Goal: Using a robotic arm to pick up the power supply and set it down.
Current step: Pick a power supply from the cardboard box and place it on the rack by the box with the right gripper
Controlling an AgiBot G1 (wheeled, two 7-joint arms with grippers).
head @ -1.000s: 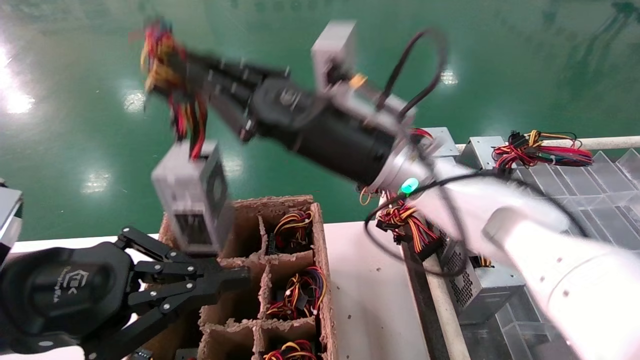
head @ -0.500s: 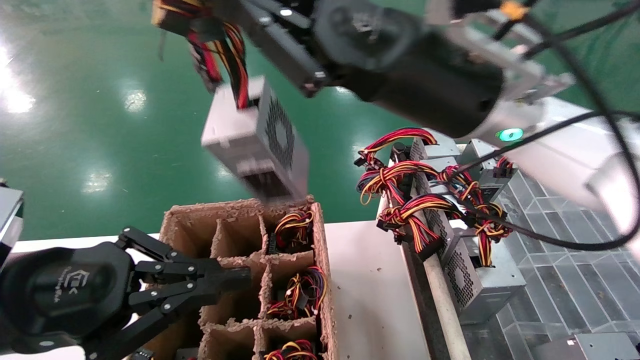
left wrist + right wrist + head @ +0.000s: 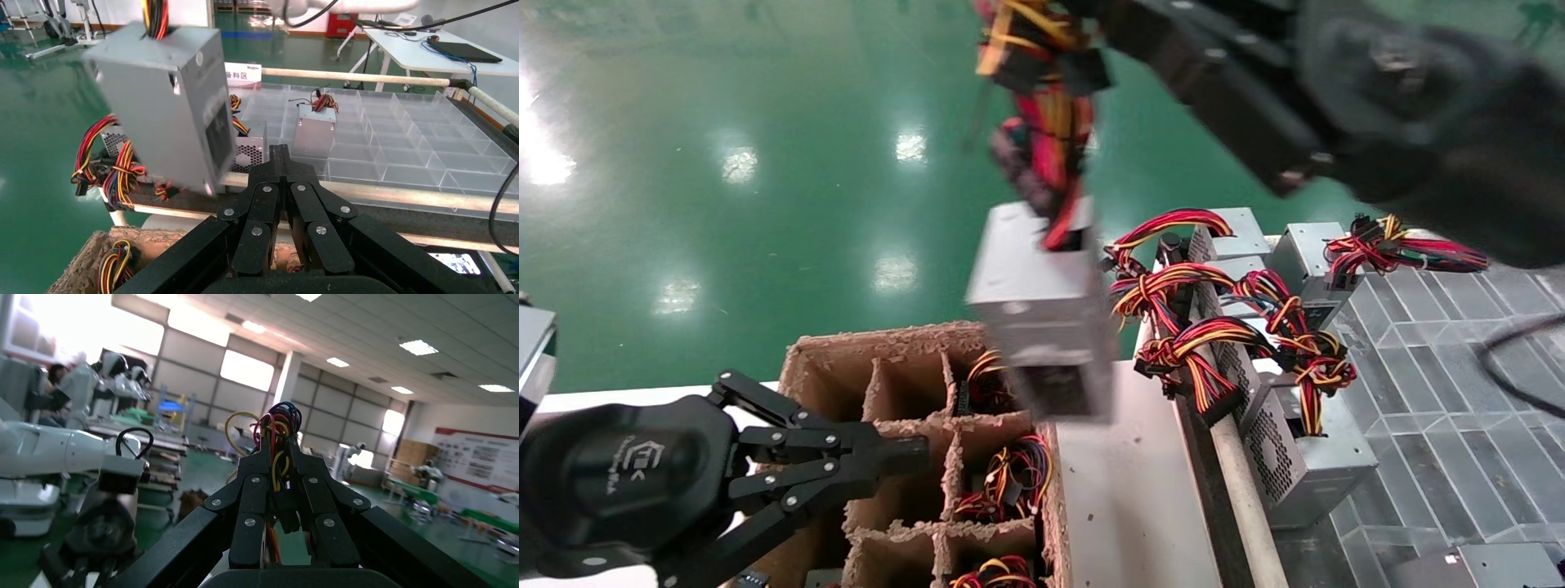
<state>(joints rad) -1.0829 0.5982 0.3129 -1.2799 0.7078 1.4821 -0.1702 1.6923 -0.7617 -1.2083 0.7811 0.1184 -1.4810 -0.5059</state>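
Observation:
The power supply, a silver-grey metal box, hangs in the air from its red, yellow and black wires. It sits over the far right corner of the cardboard divider box. My right gripper, on the robotic arm at the top of the head view, is shut on that wire bundle; in the right wrist view the right gripper pinches the wires between its fingers. The left wrist view shows the power supply tilted and dangling. My left gripper is parked shut at the lower left, holding nothing.
The divider box holds wire bundles in several cells. More power supplies with wires lie along the clear compartment tray on the right. A white table strip runs between box and tray. Green floor lies beyond.
My right arm swung right and rose toward the top of the view. The hanging power supply moved from over the box's far left corner to its far right corner. The left arm has not moved.

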